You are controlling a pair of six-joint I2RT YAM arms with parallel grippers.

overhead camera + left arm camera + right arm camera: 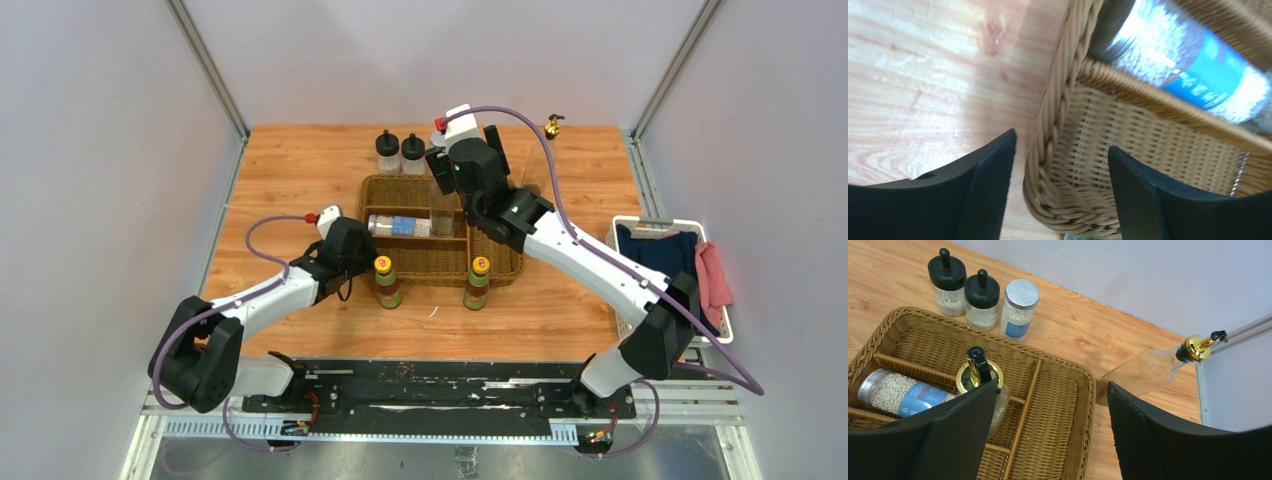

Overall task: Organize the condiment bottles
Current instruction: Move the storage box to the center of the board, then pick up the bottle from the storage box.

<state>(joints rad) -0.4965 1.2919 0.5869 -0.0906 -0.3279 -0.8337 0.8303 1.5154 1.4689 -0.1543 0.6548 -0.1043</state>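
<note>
Beneath and to the left of the left fingers [973, 200], a tabletop [300, 170] of pale orange wood grain was seen, with a soft white glare spread over its boards. Beyond the right fingers [1158, 440] the wood was met by a plain grey-lilac back wall [440, 60]. Similar panels were set at either side, the left wall [90, 200] and the right wall [770, 120], joined to it at the far corners by slanting aluminium posts [207, 68]. The enclosure was lit evenly, and only faint shadows were cast on the wood.

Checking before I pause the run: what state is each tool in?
Left tool: open, straddling the basket wall, holding nothing.
Right tool: open, holding nothing.
</note>
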